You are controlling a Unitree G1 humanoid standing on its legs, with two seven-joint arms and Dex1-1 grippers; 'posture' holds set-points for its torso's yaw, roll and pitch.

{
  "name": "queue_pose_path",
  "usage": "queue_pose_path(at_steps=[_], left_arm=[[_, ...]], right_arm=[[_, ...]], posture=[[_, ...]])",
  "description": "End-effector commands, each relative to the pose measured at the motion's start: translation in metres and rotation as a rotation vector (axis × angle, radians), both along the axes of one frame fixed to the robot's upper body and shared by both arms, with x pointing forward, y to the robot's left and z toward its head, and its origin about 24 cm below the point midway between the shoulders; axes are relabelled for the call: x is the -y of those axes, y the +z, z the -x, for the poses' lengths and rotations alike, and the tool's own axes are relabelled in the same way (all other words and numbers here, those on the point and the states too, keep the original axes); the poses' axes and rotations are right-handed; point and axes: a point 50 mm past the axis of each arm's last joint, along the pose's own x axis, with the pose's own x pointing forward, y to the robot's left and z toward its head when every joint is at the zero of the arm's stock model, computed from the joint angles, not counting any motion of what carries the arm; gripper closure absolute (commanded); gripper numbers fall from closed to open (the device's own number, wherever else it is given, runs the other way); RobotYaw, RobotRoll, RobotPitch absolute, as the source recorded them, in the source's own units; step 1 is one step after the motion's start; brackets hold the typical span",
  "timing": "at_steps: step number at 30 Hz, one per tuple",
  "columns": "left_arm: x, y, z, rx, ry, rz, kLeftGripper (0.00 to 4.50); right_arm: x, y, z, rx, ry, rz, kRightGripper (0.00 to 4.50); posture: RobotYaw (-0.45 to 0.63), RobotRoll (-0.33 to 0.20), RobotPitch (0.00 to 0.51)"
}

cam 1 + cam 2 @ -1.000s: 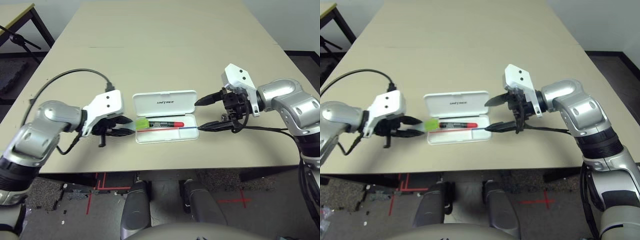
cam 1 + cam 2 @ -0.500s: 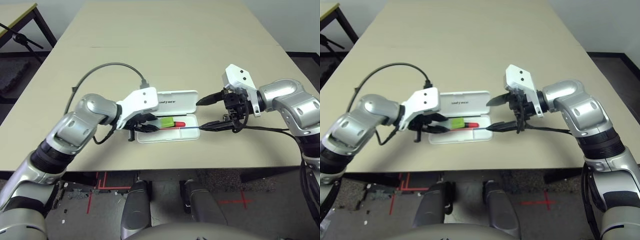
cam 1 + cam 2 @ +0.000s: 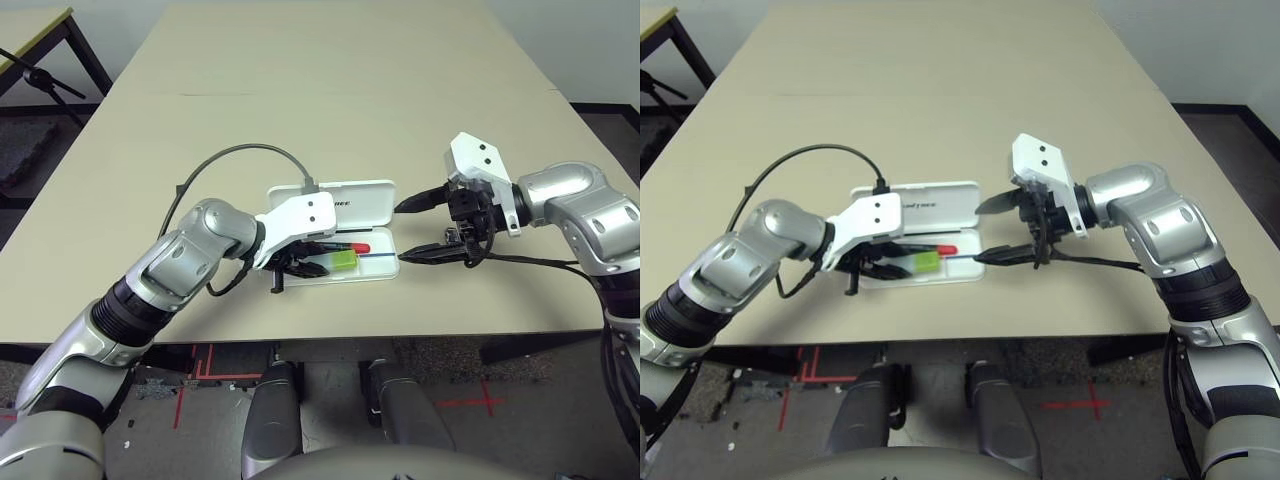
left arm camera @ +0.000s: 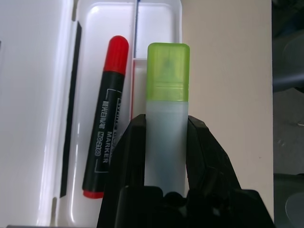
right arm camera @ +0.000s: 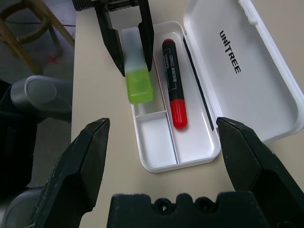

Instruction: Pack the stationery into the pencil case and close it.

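Pencil case [image 3: 335, 235] sits open near the front edge of the table [image 3: 330, 90], lid flat toward the far side with the lettering up, tray toward the robot. Red marker [image 4: 105, 118] lies lengthwise in the tray's long slot next to the hinge. Left arm reaches in from the left with the elbow bent, forearm angled across the table, and the left gripper [image 4: 164, 137] is clamped on the pale body of the highlighter [image 4: 166, 114] — green cap pointing out past the fingertips. It's held over the tray's front half, roughly parallel to the marker and just beside it; can't tell if it's touching the tray. Right arm comes in from the right, forearm about level, and the right gripper [image 3: 400, 232] has its fingers spread wide at the case's right end — one finger [image 3: 418, 199] near the lid's corner, the other at the tray's corner, not gripping anything. Lots of bare table beyond the lid and off to both sides; the front strip between tray and table edge is narrow.
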Motion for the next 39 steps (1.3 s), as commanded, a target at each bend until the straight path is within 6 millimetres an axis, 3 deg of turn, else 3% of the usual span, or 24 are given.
queue_pose_path(at_steps=[1,4,13,20,27,32,39], left_arm=[[0.003,-0.005,0.000,-0.015,-0.008,-0.006,3.42],[0.003,-0.006,-0.001,-0.012,-0.005,-0.008,3.42],[-0.005,-0.006,-0.002,0.008,0.016,-0.015,0.04],[-0.027,0.025,0.001,0.102,-0.001,0.065,0.01],[-0.066,0.059,0.010,0.170,0.030,0.168,0.01],[-0.077,0.063,0.015,0.173,0.046,0.183,0.01],[-0.073,0.055,0.011,0.173,0.046,0.181,0.01]], right_arm=[[0.000,-0.002,0.002,0.006,0.004,0.014,0.00],[0.000,-0.002,0.002,0.006,0.004,0.016,0.00],[0.000,-0.003,0.001,0.011,-0.003,0.021,0.00],[0.013,0.001,0.000,0.007,-0.063,0.010,0.00],[0.042,-0.013,0.001,-0.069,-0.394,0.035,0.00],[0.041,-0.016,-0.003,-0.090,-0.654,0.018,0.00],[0.021,-0.021,-0.011,-0.171,-1.064,-0.018,0.00]], posture=[[-0.03,0.000,0.138],[-0.04,0.000,0.140],[-0.03,0.000,0.138],[-0.03,0.000,0.133],[-0.02,0.000,0.130],[-0.01,0.000,0.132],[-0.02,0.000,0.134]])
